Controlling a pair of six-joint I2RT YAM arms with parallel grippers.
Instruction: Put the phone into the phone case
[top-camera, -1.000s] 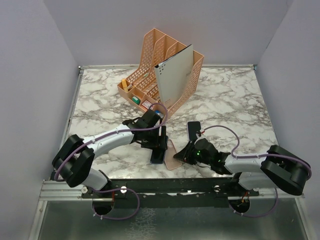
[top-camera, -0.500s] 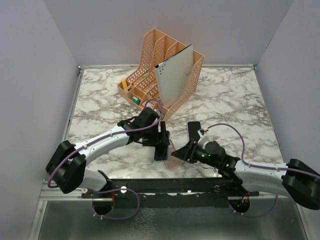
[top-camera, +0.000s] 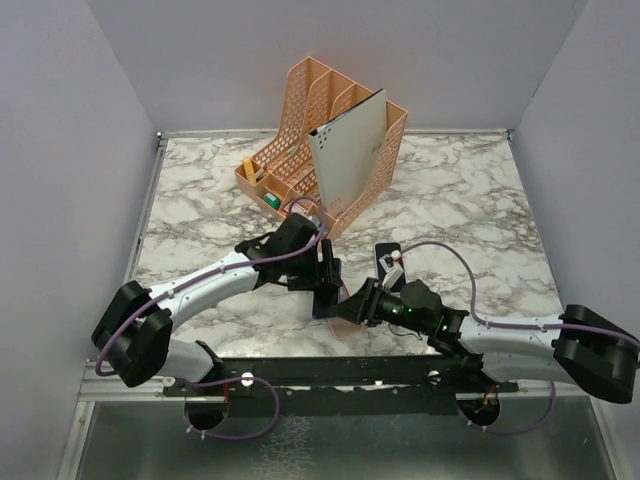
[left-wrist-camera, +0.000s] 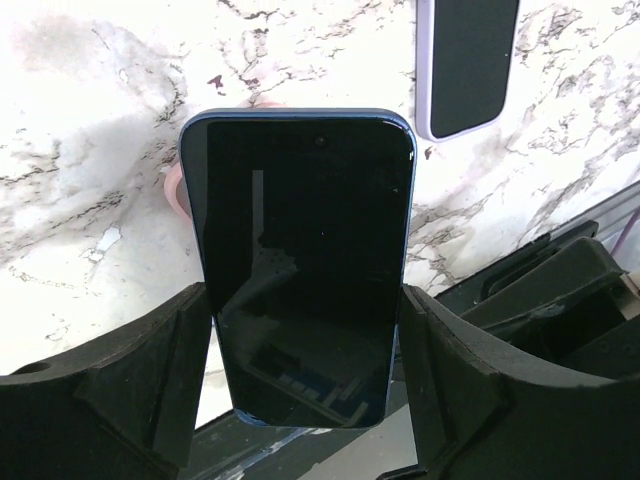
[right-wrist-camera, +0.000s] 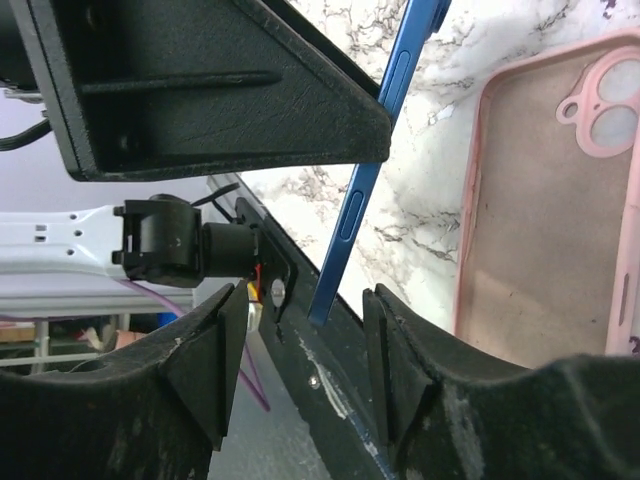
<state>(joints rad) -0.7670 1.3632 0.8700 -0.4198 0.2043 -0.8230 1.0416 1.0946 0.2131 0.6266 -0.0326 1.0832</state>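
Note:
My left gripper (left-wrist-camera: 305, 385) is shut on the blue phone (left-wrist-camera: 300, 270), clamping its two long sides, with the dark screen facing the wrist camera. It holds the phone (top-camera: 323, 290) tilted above the marble near the table's front edge. The empty pink phone case (right-wrist-camera: 545, 220) lies flat with its inside up just beyond the phone, and a pink sliver (left-wrist-camera: 172, 195) shows behind the phone's left side. My right gripper (right-wrist-camera: 305, 350) is open. The phone's blue edge (right-wrist-camera: 375, 170) comes down to the gap between its fingertips without touching either. In the top view my right gripper (top-camera: 347, 306) covers most of the case.
A black phone with pale edges (top-camera: 388, 262) lies just beyond the right gripper. An orange desk organiser (top-camera: 300, 150) holding a grey board stands at the back. The metal front rail (top-camera: 340, 375) runs just below the phone.
My right gripper has opened and moved left up to the held phone. The left gripper raised the phone slightly and then stayed put.

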